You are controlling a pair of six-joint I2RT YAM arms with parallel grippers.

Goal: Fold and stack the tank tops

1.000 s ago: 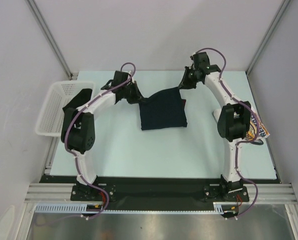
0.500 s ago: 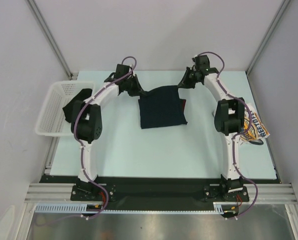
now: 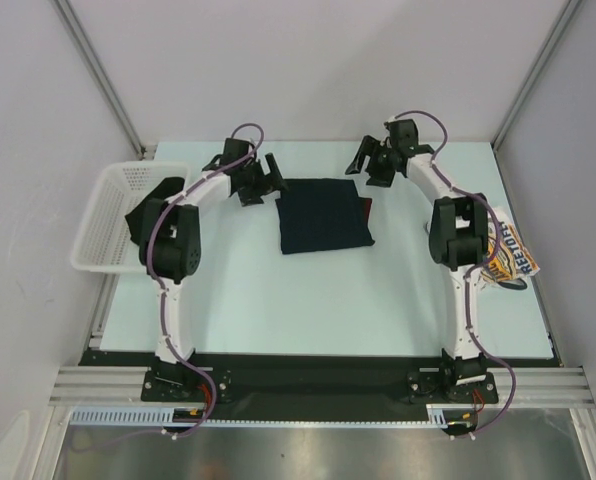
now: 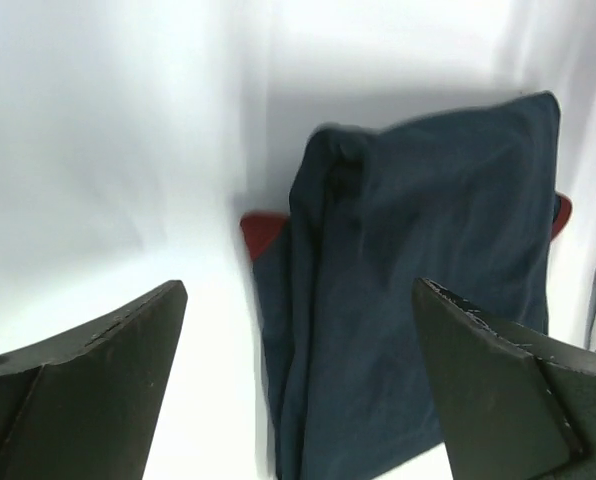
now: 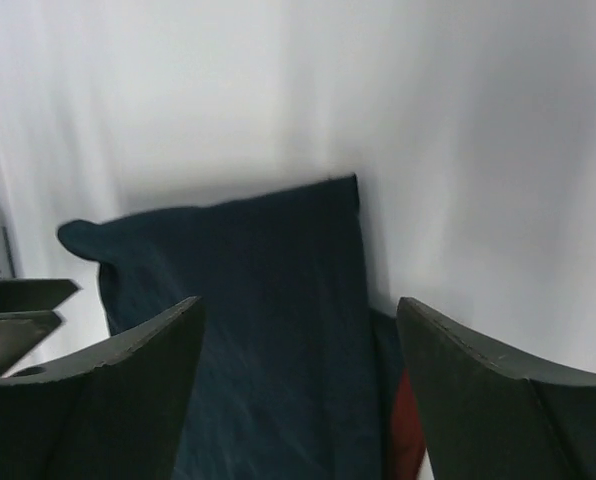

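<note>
Evidently the fold has just been let go: a moment ago both grippers pinched the far corners of the navy tank top [image 3: 324, 216] and held that edge raised, and now the left gripper [image 3: 260, 180] and right gripper [image 3: 366, 165] stand with jaws spread wide, holding nothing, just off those corners. The cloth lies flat in the middle of the table [image 3: 278, 300], toward its far side. That suggests this top is folded, with the white tank top [image 3: 510, 250] at the right edge, partly under the right arm, not yet folded. The navy packet is nearly square, its slightly longer side running left to right. Dark-red trim [image 3: 366, 208] peeks out at its right edge, though which end is the neck I cannot tell.
</note>
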